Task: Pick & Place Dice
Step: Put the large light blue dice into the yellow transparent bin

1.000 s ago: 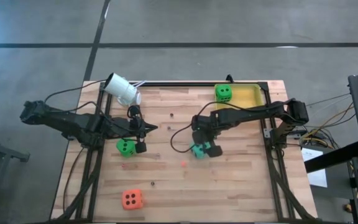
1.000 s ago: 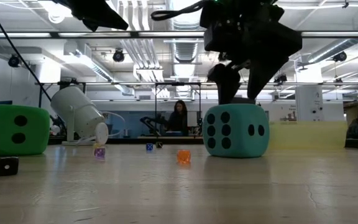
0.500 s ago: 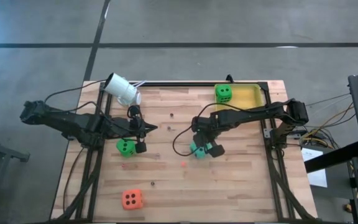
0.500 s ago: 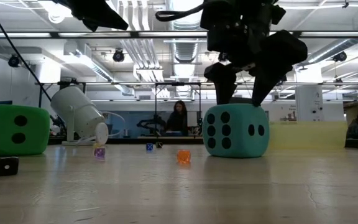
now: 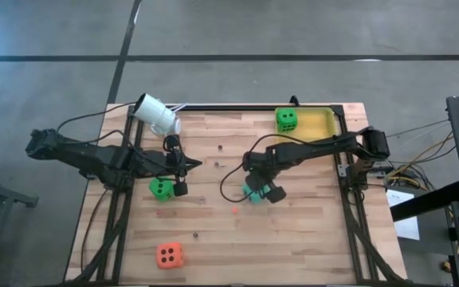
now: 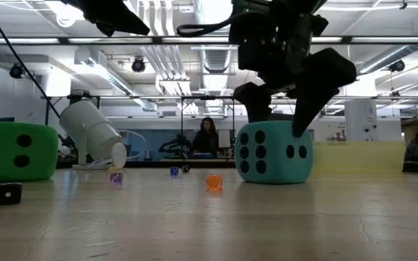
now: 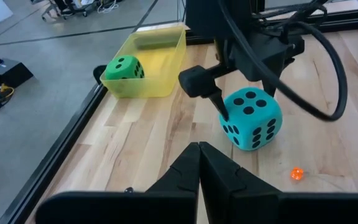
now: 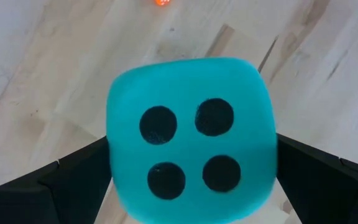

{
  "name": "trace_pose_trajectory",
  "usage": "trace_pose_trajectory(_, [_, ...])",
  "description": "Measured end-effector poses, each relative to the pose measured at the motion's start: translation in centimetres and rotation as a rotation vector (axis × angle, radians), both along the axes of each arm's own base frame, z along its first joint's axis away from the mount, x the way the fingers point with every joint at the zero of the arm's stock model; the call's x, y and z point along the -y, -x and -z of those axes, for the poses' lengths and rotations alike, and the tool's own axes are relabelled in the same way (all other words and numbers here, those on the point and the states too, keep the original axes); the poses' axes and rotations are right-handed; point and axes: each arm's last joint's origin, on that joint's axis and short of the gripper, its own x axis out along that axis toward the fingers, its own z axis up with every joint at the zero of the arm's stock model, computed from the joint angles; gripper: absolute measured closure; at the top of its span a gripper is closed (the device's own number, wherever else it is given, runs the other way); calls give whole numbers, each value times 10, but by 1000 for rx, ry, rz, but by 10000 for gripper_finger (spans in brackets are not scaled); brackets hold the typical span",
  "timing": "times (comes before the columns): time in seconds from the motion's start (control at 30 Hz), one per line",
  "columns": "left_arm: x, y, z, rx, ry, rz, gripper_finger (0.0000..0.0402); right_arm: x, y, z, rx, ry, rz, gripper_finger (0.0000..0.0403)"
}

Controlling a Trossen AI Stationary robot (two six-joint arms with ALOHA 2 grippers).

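I see my right gripper (image 5: pixel 259 188) down over the teal die (image 5: pixel 253 192) near the middle of the bench (image 5: pixel 309 231), jaws spread wide, one finger on each side of the cube; in the right wrist view both dark fingers (image 8: pixel 55 186) flank the die (image 8: pixel 188 137) close against its sides, though I cannot tell whether they press it, and it sits on the wood. Its top face shows four pips, and in the low view the die (image 6: pixel 274 151) shows a six and a two on its sides. My left gripper (image 5: pixel 191 164) waits over the left half of the bench, jaws pressed together, holding nothing, with a green die (image 5: pixel 161 188) just beside it on the wood. The second green die (image 5: pixel 286 119) lies in the yellow tray (image 5: pixel 323 122) at the far right corner; the left wrist view shows that die (image 7: pixel 123 68) inside the tray (image 7: pixel 160 62) with three pips on one face. The orange die (image 5: pixel 169 255) sits alone near the front left of the bench. A white cylinder-shaped camera (image 5: pixel 156 114) lies tilted at the far left corner. A few tiny dice are scattered on the wood, among them an orange one (image 6: pixel 214 182) near the teal die. I can read no brand, label or writing anywhere; the only markings are the pips.
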Motion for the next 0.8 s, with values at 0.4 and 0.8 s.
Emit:
trace_pose_trajectory(0.4, [0, 0, 0, 1, 0, 0, 390, 1, -3, 12, -40, -10, 61, 3])
trace_pose_trajectory(0.8, [0, 0, 0, 0, 0, 0, 390, 0, -4, 12, -31, -15, 69, 3])
